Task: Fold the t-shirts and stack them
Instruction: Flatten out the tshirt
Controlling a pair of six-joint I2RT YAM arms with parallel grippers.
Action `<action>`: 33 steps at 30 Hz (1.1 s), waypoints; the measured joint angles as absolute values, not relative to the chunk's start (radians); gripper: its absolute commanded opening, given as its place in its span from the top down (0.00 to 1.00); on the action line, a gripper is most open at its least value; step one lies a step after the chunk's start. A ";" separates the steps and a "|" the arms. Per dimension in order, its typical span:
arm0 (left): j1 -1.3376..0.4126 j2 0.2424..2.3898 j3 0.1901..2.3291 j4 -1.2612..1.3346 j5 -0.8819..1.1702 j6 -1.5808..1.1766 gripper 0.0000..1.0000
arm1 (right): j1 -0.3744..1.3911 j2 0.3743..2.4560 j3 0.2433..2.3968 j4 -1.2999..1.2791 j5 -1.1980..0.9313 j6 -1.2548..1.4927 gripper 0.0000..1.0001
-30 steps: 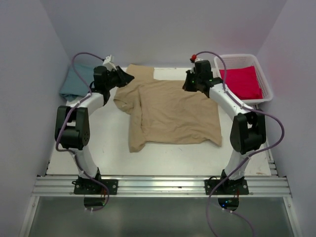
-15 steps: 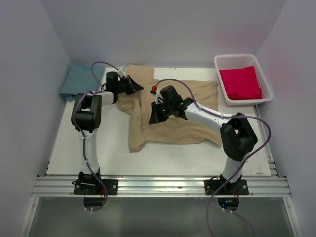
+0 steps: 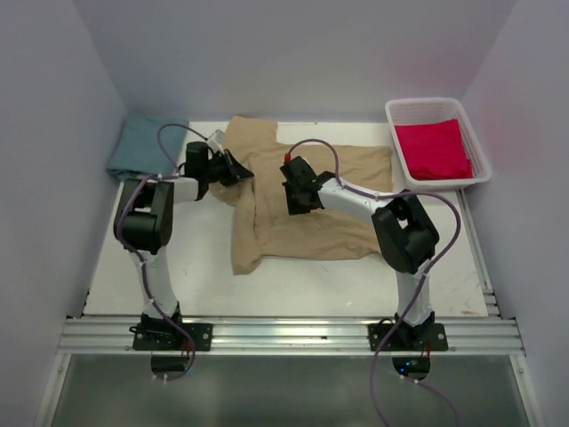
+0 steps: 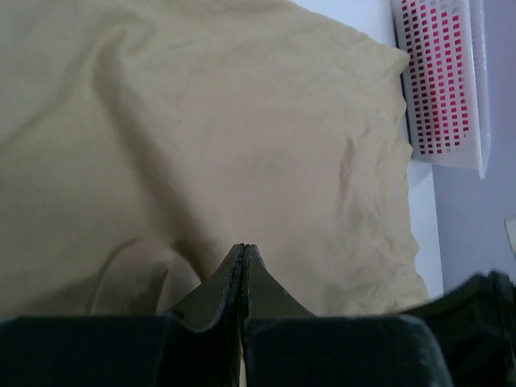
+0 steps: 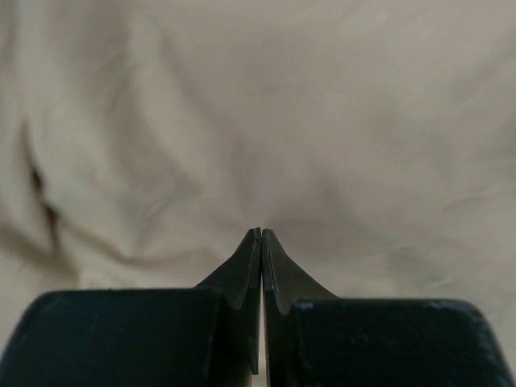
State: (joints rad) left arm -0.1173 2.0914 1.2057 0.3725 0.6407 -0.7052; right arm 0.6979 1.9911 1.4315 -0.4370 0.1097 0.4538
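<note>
Tan shirt (image 3: pixel 311 209): mid-table, mostly spread flat, with only its left side turned in and rumpled. Folding appears barely begun.
Teal shirt (image 3: pixel 138 147): far left, lying flat in a neat rectangle. Whether it is folded cannot be told.
Red shirt (image 3: pixel 433 149): lying in the basket (image 3: pixel 425 102), far right.
Left gripper (image 4: pixel 243 247) and right gripper (image 5: pixel 260 231): jaws pressed together over the tan shirt, no cloth visibly pinched.
No stack yet.

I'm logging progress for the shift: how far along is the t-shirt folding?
Done: nothing clearly stacked; the teal t-shirt lies compact in the far left corner. In hand: the tan t-shirt is spread out, left side rumpled, with the left gripper and right gripper both shut over it. Left: fold it, plus the red t-shirt in the basket, then stack.
</note>
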 measured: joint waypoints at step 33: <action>-0.316 1.752 0.965 -0.166 0.066 -0.498 1.00 | 0.480 2.299 1.804 -0.448 0.159 0.442 1.00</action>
